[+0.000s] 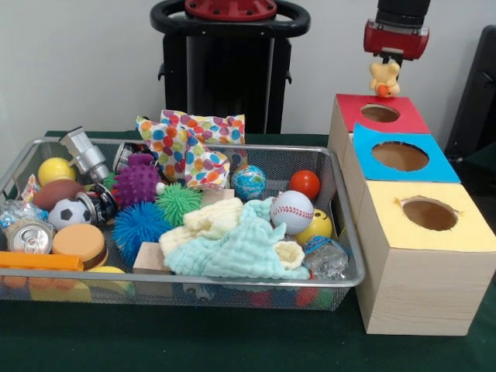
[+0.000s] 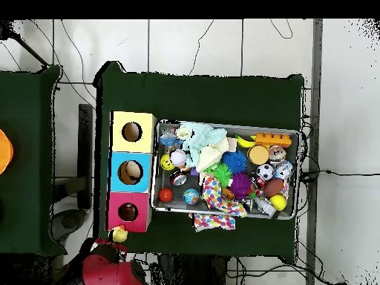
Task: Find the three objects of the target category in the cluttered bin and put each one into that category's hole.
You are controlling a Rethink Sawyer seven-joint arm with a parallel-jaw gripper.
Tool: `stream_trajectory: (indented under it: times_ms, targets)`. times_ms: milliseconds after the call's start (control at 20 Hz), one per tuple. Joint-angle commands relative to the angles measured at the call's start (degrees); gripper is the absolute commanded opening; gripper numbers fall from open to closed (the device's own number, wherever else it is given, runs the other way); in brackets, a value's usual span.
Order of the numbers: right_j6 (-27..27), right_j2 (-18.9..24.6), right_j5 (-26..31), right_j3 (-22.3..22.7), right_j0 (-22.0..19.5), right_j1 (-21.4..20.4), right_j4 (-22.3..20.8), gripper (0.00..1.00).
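My gripper (image 1: 385,65) hangs at the top right, shut on a small yellow bear-like toy (image 1: 383,81) with an orange spot. The toy dangles at the far edge of the red box (image 1: 353,108), beyond its hole. In the overhead view the gripper (image 2: 113,239) and the toy (image 2: 119,234) sit just beyond the red box (image 2: 115,202), on the robot's side. A blue box (image 1: 442,167) and a yellow box (image 1: 465,232) stand in line with it, each with one round hole. The wire bin (image 1: 341,178) beside them holds a baseball (image 1: 291,211), a globe ball (image 1: 248,182) and a soccer ball (image 1: 68,212).
The bin also holds spiky balls in purple (image 1: 136,182), green (image 1: 177,203) and blue (image 1: 139,223), pale cloths (image 1: 232,244), a polka-dot bag (image 1: 190,147), a can (image 1: 28,236) and an orange-red ball (image 1: 304,183). Green cloth covers the table (image 1: 232,341).
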Motion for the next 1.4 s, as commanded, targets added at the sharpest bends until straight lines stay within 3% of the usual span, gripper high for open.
stream_trajectory:
  times_ms: [50, 800, 1400]
  targets:
    - [0.33, -0.93, 6.21, -12.73, -1.76, -0.56, -1.63, 0.00]
    - [1.51, 1.45, 10.00, -14.18, -4.17, -3.82, -4.04, 0.00]
    - [-0.29, 5.11, 12.27, -16.72, -8.78, -4.04, -4.17, 0.00]
